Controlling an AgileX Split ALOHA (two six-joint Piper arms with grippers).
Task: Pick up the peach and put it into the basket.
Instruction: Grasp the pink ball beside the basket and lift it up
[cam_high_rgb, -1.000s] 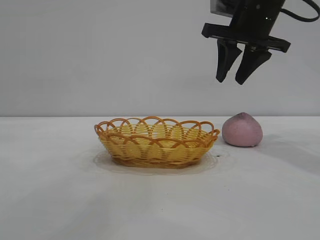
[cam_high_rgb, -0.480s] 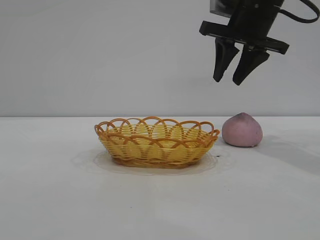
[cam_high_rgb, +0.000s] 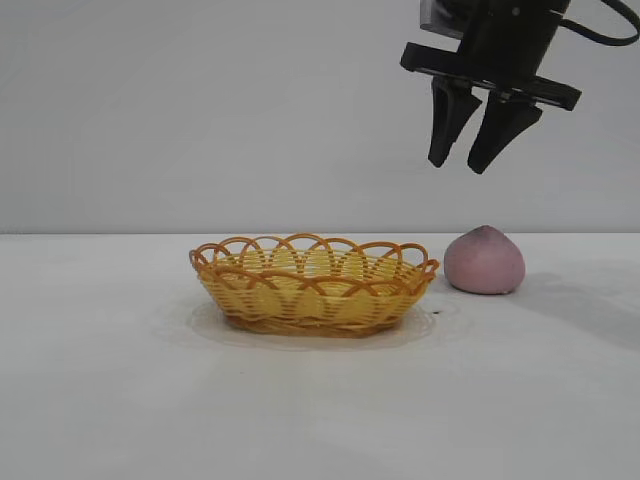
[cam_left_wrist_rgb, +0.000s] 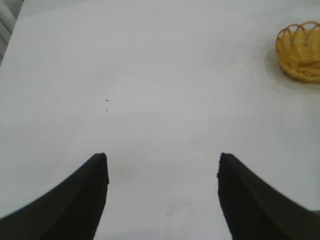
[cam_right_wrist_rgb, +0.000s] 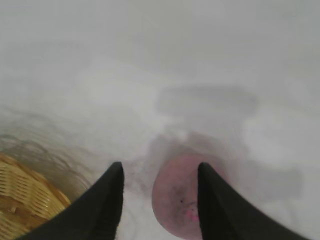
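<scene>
the left gripper (cam_left_wrist_rgb: 161, 200), spread wide, hangs parked over bare table (cam_left_wrist_rgb: 150, 100), well apart from the work. the basket (cam_high_rgb: 314, 283) sits empty at centre, awaiting fruit. the peach (cam_high_rgb: 484, 261) rests on the table just beside its right rim. the right gripper (cam_high_rgb: 468, 160) hangs directly above the peach, fingers parted and empty, apparently poised to descend.
</scene>
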